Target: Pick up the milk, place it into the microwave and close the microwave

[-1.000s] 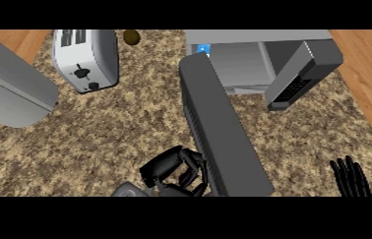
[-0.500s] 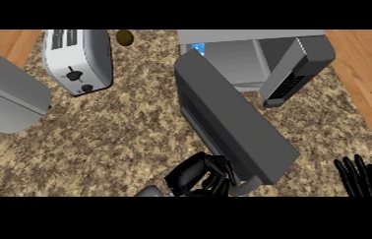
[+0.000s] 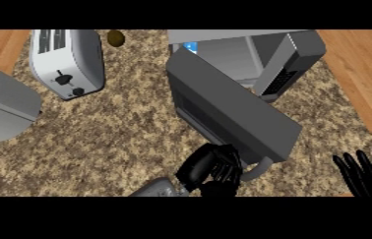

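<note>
The grey microwave (image 3: 294,56) stands at the top right with its cavity facing me. Its dark door (image 3: 232,107) hangs half open, slanting from the hinge at the top down to the lower right. A small blue and white thing (image 3: 190,46), likely the milk, peeks out inside the cavity behind the door's top edge; the rest is hidden. My left hand (image 3: 210,168) lies against the door's free end beside the grey handle (image 3: 256,172), fingers relaxed, holding nothing. My right hand (image 3: 356,173) rests open at the lower right edge, fingers up.
A silver toaster (image 3: 65,61) stands at the upper left of the speckled counter (image 3: 123,130). A small brown object (image 3: 115,37) lies beside it. A grey appliance (image 3: 15,107) juts in from the left edge. Wooden surfaces show at both upper corners.
The door has swung to the right, toward the microwave's cavity. My left hand has followed it rightward along the door's free end. The right hand has stayed put.
</note>
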Controlling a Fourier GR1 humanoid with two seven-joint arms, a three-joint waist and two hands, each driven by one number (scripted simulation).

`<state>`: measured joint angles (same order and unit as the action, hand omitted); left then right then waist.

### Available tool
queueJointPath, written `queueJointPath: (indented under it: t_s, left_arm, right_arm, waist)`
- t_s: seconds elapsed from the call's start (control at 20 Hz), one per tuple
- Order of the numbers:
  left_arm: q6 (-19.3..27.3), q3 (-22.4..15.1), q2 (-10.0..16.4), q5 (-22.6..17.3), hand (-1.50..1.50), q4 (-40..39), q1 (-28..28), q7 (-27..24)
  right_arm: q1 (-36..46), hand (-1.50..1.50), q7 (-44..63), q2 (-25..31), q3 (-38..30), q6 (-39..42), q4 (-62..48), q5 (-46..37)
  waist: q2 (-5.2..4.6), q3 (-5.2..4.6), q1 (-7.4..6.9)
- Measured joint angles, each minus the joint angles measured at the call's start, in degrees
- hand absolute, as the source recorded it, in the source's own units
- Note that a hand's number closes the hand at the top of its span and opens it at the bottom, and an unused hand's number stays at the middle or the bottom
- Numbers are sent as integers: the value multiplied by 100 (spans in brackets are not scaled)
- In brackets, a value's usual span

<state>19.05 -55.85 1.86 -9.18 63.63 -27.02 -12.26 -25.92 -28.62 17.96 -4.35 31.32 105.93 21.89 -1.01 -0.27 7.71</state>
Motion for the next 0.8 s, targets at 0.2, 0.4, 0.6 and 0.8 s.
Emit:
queueJointPath:
  t_s: [0.2,0.4,0.6,0.8]
  left_arm:
    - [464,-62,-54,-430,150,-51,-349,-17]
    - [846,-18,-108,-820,150,-144,-771,-81]
    - [1155,65,-144,-1182,150,-356,-1213,-115]
    - [1337,200,-165,-1533,150,-631,-1650,-180]
  right_arm:
    - [-35,-150,217,62,116,45,336,119]
    - [-85,-150,466,96,166,-20,630,271]
    - [-116,-150,693,140,205,-82,859,399]
    - [-131,-150,881,181,210,-146,1046,545]
  waist:
    - [-35,-8,141]
    - [-60,-11,247]
    - [-90,-8,346]
    - [-130,-3,442]
